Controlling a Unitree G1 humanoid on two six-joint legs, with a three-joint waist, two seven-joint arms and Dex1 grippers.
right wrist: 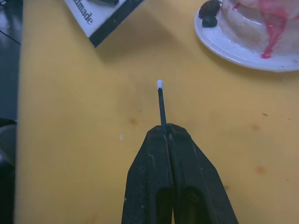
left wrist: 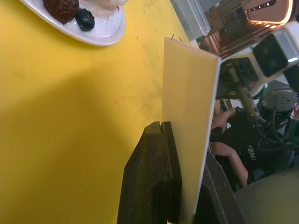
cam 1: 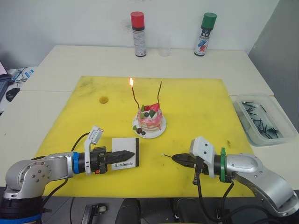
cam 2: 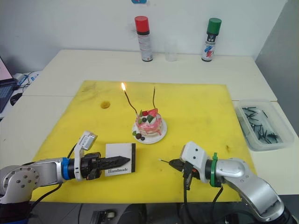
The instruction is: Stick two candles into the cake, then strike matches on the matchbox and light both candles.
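Left eye view: yellow mat (cam 1: 196,107) covers the pale tabletop (cam 1: 70,58); left claw (cam 1: 127,155) grips the matchbox (cam 1: 125,160), right claw (cam 1: 176,158) pinches a match (right wrist: 161,105)

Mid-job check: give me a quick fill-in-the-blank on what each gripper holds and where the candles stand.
1. The left gripper is shut on the ____.
2. The right gripper pinches a ____ with a white tip.
3. Of the two candles in the cake, ____ is burning.
4. The clear bin on the robot's right holds spare ____.

Missing words: matchbox; match; one; matches

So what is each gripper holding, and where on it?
Left gripper clamps the matchbox across its faces; right gripper pinches a match by its tail end.
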